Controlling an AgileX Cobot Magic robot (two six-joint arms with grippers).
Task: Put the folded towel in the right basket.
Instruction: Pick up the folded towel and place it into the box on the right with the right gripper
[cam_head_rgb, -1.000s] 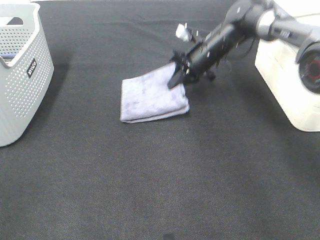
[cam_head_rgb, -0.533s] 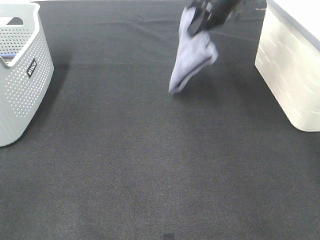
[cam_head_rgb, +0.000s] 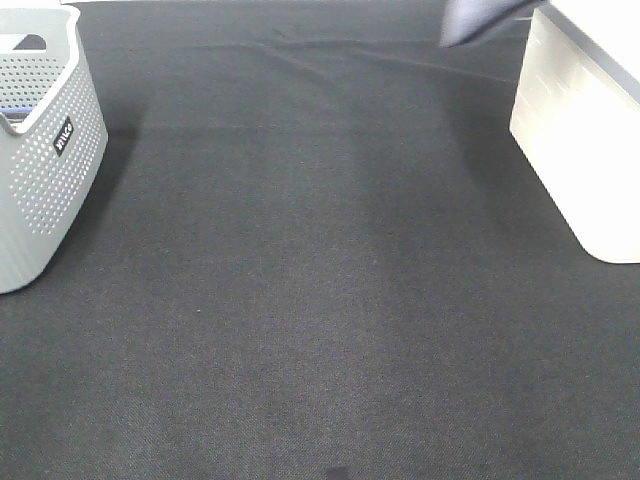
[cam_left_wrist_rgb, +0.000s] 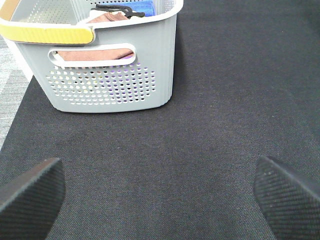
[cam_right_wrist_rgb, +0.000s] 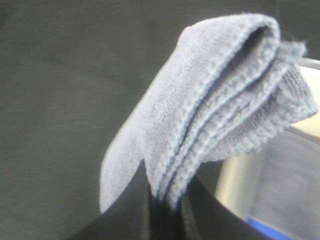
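Note:
The folded lavender-grey towel (cam_right_wrist_rgb: 215, 105) hangs pinched between my right gripper's (cam_right_wrist_rgb: 165, 210) fingers, high in the air. In the exterior high view only its lower tip (cam_head_rgb: 478, 18) shows at the top edge, just left of the right basket (cam_head_rgb: 590, 140), a cream-white bin at the right edge. The right arm itself is out of that view. My left gripper (cam_left_wrist_rgb: 160, 200) is open and empty, its two black pads (cam_left_wrist_rgb: 30, 192) low over the black mat, facing the left grey basket (cam_left_wrist_rgb: 105, 60).
The left grey perforated basket (cam_head_rgb: 40, 150) stands at the left edge and holds brown and blue cloths. A black mat (cam_head_rgb: 300, 300) covers the table. The right basket's rim (cam_right_wrist_rgb: 310, 65) shows behind the towel in the right wrist view.
My right gripper lifted the towel off the mat and carried it up and right toward the right basket; it has almost left the exterior high view. The left arm has not moved.

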